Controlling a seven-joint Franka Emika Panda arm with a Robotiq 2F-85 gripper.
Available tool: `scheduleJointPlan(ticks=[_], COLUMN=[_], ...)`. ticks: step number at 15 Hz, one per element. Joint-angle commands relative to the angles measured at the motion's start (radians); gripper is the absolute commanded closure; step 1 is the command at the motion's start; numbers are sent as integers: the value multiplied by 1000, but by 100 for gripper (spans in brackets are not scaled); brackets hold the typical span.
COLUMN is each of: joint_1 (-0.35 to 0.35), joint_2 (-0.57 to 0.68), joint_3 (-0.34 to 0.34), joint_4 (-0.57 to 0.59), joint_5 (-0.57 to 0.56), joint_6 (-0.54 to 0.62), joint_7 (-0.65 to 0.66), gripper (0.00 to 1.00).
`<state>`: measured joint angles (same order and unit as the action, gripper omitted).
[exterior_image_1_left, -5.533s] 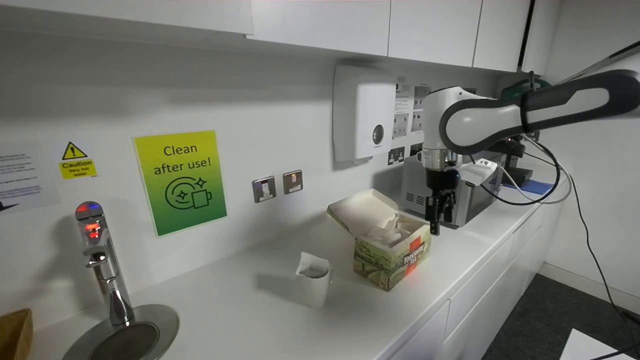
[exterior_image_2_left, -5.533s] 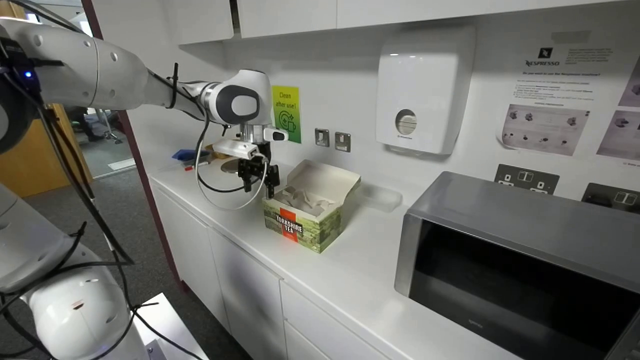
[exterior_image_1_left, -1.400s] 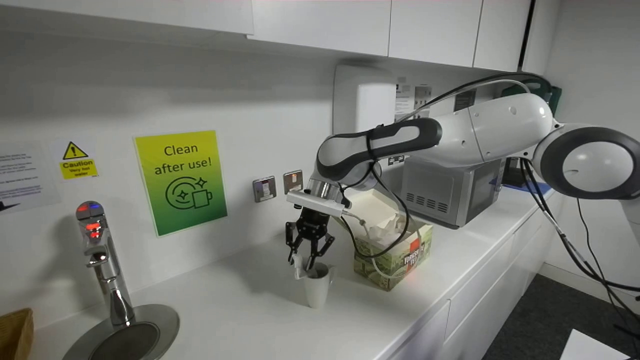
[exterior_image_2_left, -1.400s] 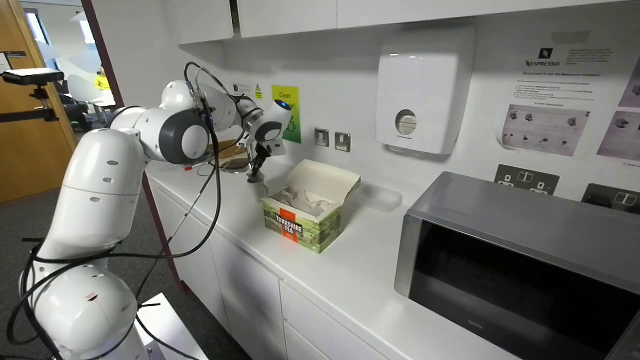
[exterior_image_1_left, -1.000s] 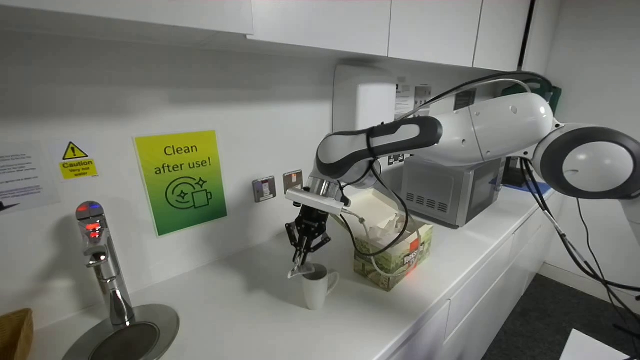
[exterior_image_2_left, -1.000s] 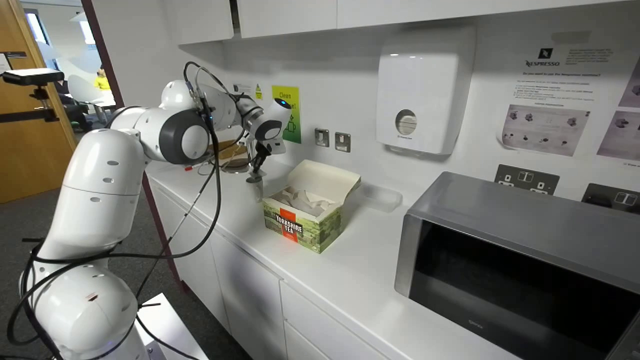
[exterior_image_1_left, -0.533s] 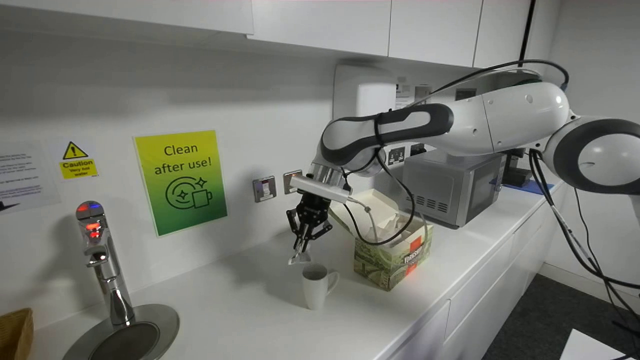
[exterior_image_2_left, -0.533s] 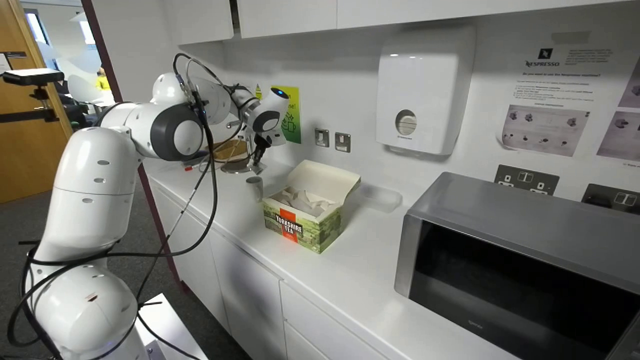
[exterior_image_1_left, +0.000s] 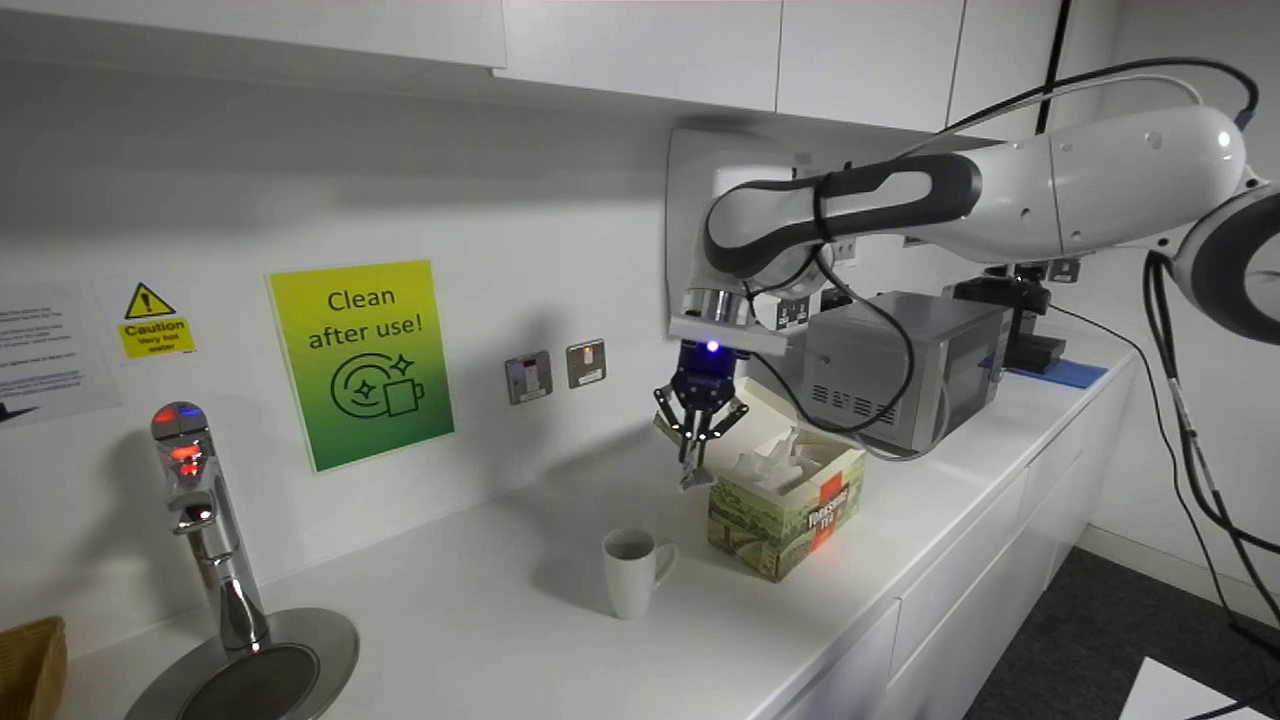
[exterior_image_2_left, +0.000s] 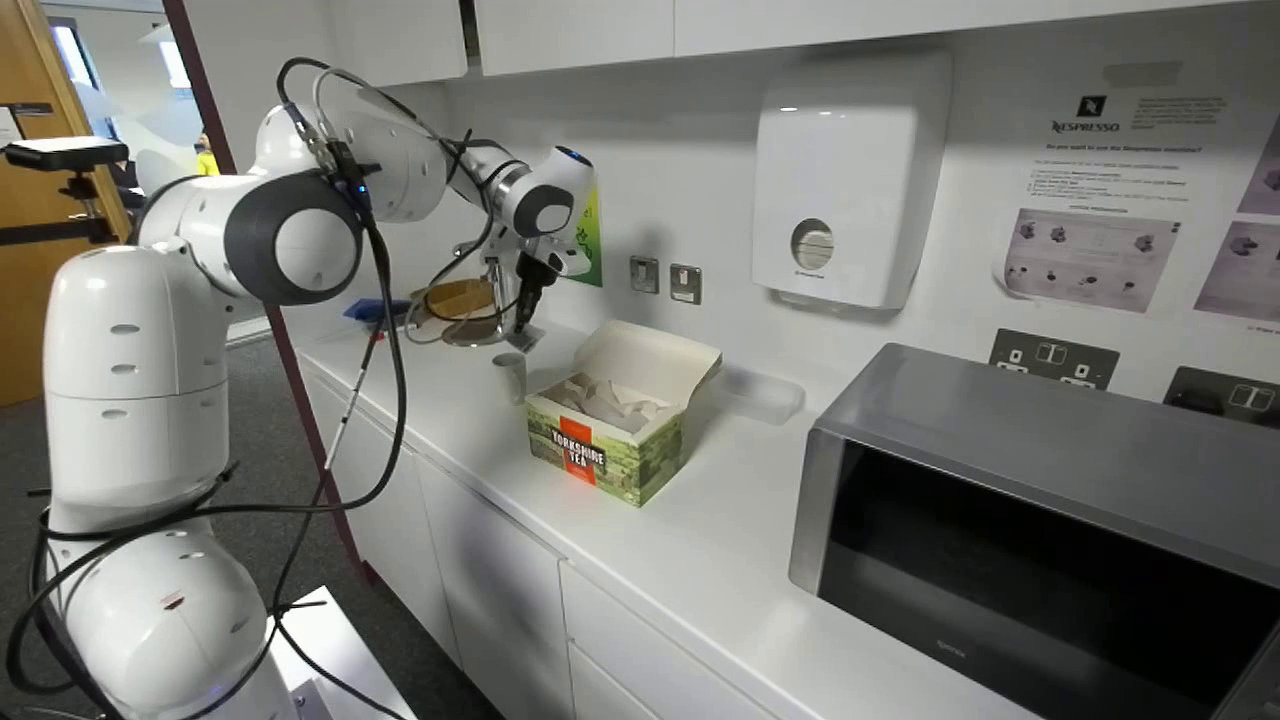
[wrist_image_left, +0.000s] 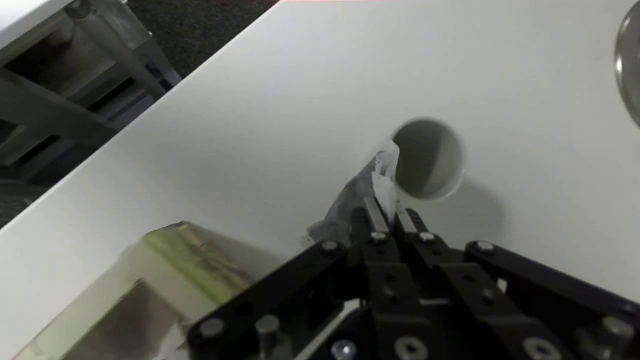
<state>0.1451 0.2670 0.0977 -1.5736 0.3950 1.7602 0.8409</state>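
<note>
Pinched almost closed, our gripper (exterior_image_1_left: 692, 462) holds a thin bag (wrist_image_left: 345, 210), just lifted from the mug (exterior_image_1_left: 630, 578) toward the tea box (exterior_image_1_left: 745, 520). We judge the removal done.

wrist view: we are losing part of the thin translucent piece (wrist_image_left: 345, 212) behind the fingertips (wrist_image_left: 375, 215) | lower left there: we are seeing the tea box (wrist_image_left: 195, 262) cut off | upper right in an exterior view: we are finding fine print illegible on the notice (exterior_image_2_left: 1110, 165)
</note>
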Motion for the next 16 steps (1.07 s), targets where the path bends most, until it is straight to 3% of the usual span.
scheduleJointPlan(ticks=[1, 5, 9, 13, 16], joint_1=[-57, -110, -137, -146, -138], joint_2=[-175, -271, -264, -199, -172], joint_3=[-56, -115, -130, -136, -132], joint_4=[-174, -227, -212, -169, -166], joint_5=[-76, -222, -448, -605, -616], joint_6=[-36, -100, -150, -111, -5], joint_7=[-91, -119, -87, -99, -93], gripper=[99, 99, 99, 99, 99])
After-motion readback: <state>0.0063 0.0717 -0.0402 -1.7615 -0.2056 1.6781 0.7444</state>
